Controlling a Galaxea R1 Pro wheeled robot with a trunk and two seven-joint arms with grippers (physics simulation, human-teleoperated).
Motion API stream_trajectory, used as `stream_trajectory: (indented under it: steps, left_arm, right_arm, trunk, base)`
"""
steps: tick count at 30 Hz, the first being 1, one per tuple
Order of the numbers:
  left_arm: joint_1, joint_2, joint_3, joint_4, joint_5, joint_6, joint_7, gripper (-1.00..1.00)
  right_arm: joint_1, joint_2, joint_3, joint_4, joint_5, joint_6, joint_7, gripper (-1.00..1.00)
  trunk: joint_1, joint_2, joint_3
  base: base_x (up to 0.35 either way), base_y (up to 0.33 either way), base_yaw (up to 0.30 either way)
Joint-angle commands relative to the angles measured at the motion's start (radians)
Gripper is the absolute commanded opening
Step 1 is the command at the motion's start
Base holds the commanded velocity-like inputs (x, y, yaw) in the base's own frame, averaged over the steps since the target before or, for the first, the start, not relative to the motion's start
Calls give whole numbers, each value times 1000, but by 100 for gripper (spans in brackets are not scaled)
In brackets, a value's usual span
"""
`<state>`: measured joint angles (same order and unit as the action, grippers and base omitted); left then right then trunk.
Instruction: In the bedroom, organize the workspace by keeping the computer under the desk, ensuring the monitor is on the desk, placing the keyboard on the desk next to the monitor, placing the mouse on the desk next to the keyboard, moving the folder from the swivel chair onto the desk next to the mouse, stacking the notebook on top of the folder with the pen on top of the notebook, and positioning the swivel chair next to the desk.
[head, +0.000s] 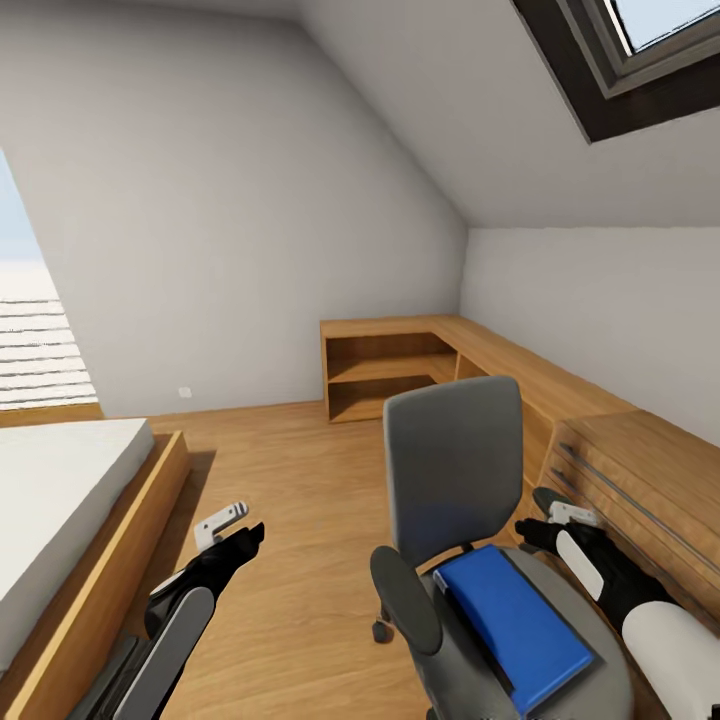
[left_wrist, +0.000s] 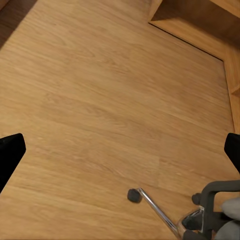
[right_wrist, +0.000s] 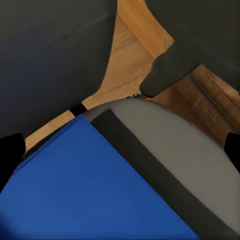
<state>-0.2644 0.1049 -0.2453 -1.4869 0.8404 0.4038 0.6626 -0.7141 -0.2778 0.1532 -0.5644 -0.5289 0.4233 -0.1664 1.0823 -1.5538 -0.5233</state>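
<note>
A low light-wood cabinet (head: 400, 368) lines the far corner; a bed (head: 60, 500), perhaps, sits near the window.

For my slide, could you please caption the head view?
Blue folder lying on the swivel chair, both arms lowered beside it.

A bright-blue folder (head: 515, 625) lies flat on the seat of the grey swivel chair (head: 455, 470), chair back at 12 o'clock.

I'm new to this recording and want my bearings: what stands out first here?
A flat bright-blue folder lies on the seat of a grey upholstered swivel chair in the foreground. The right gripper hovers beside it, the left gripper over bare wood floor. A dark-framed skylight cuts the sloped ceiling above.
</note>
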Motion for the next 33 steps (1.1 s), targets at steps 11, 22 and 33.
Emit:
stream_trajectory:
  steps: [11, 22, 33]
  left_arm:
    - [-1, 0, -5, -10, 11, 1, 8, 100]
    - [-1, 1, -8, -28, 26, 3, 8, 100]
    - [11, 1, -9, -51, 28, 4, 8, 100]
  right_arm:
    - [-1, -1, 8, 12, -10, 1, -9, 100]
    - [-1, -1, 9, 12, -9, -6, -8, 100]
    - [-1, -1, 9, 8, -11, -7, -5, 100]
  trunk:
    - [42, -78, -36]
    - [84, -155, -70]
    - [127, -232, -105]
  base:
    - [0, 0, 0]
    - [0, 0, 0]
    - [0, 0, 0]
